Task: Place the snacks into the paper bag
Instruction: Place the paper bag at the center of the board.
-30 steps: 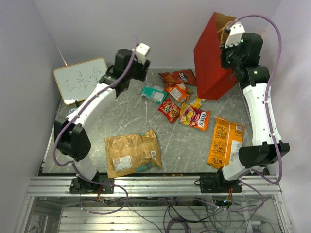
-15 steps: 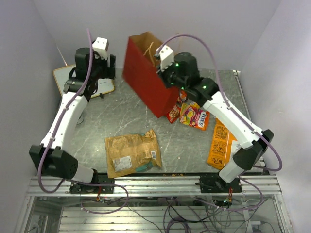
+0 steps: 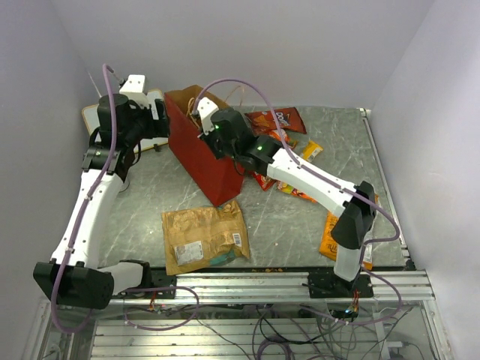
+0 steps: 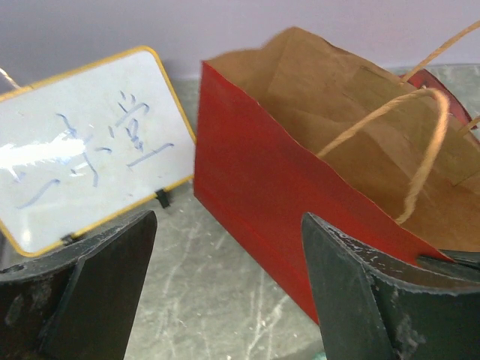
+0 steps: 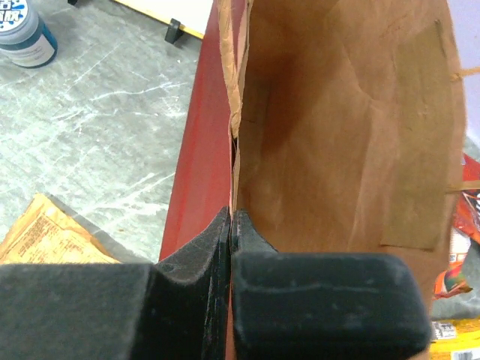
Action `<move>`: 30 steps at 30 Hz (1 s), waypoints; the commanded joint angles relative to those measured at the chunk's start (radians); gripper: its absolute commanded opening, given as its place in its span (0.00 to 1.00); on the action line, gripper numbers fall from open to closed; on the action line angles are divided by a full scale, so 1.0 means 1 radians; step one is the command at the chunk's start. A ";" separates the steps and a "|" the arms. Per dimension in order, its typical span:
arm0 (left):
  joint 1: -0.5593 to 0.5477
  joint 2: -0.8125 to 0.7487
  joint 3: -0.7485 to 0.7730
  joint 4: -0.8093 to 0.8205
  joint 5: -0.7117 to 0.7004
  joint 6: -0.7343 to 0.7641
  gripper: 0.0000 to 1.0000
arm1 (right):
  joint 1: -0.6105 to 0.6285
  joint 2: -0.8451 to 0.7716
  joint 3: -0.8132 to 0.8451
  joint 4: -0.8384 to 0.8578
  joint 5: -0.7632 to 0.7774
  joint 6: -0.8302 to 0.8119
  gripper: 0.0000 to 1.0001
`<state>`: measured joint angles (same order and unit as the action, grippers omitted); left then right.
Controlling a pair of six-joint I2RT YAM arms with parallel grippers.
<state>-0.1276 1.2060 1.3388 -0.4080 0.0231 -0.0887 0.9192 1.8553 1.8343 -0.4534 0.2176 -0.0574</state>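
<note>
Our right gripper (image 5: 231, 225) is pinched tight on the rim of the bag (image 5: 337, 135), one finger outside on the red wall and the other inside against the brown paper. The open bag rises straight ahead of it. Our left gripper (image 4: 227, 232) is spread wide and holds nothing. The bag sits just ahead to its right, the board (image 4: 82, 165) ahead to its left. A tan packet (image 3: 204, 238) lies down-left of the right fingers, and other packets (image 3: 276, 120) lie past the bag to their right.

I note the paper bag (image 3: 196, 154), red outside and brown inside, standing open-mouthed at rear left. A large tan packet (image 3: 204, 237) lies flat in front of it. A dark red chip bag (image 3: 274, 118) lies to its right.
</note>
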 commanded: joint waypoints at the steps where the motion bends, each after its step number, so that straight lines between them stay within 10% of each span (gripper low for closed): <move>1: 0.009 0.008 -0.042 0.036 0.116 -0.102 0.90 | 0.023 -0.004 0.030 0.055 0.039 0.061 0.00; 14: 0.011 0.074 -0.081 0.063 0.162 -0.282 0.89 | 0.153 0.120 0.153 0.011 0.133 0.003 0.02; 30: 0.018 0.058 -0.153 0.111 0.162 -0.302 0.40 | 0.153 0.104 0.143 0.004 0.124 -0.030 0.24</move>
<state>-0.1223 1.2934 1.1957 -0.3504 0.1627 -0.3862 1.0737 1.9739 1.9560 -0.4545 0.3275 -0.0681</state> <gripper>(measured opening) 0.482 0.188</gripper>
